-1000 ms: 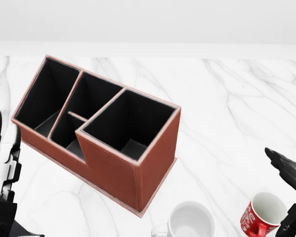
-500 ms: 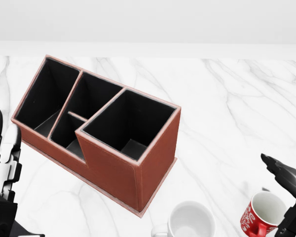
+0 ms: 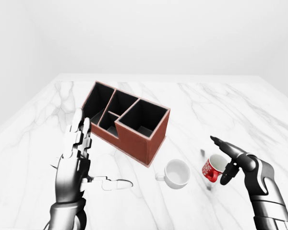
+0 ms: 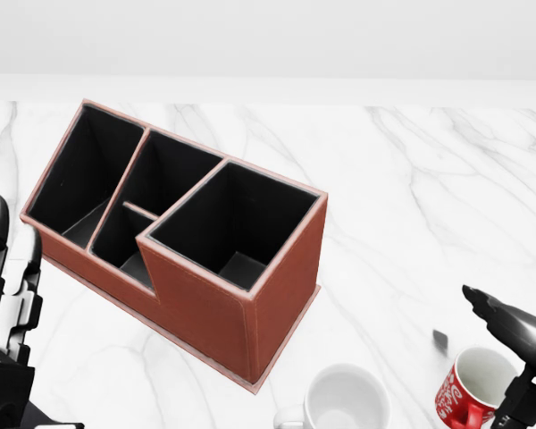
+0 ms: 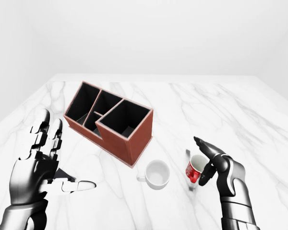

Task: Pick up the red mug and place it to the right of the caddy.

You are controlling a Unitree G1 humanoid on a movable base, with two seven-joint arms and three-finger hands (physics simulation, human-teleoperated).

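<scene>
Mug (image 3: 214, 168), the red one, is sitting on the marble table (image 3: 259, 120) at the lower right of the left-eye view, upright with its mouth showing, not yet lifted as far as I can judge. I am holding my right hand (image 3: 229, 162) just beside it, fingers spread: one finger is reaching out over the rim, another is hanging down along the mug's right side. Whether any finger is touching I cannot tell; nothing is closed round it.

Grasp, lift and placement are all outstanding. The target ground to the right of the caddy (image 3: 127, 121) is lying bare, between caddy and mug.

Left hand (image 3: 78, 156) is standing idle at the left, fingers upright and spread, thumb out, holding nothing.

Containers: the caddy's compartments are showing only dark interiors, nothing in them that I can see. A white mug (image 3: 176, 173) is standing between caddy and red mug, appearing empty. The red mug's inside is also looking empty.
</scene>
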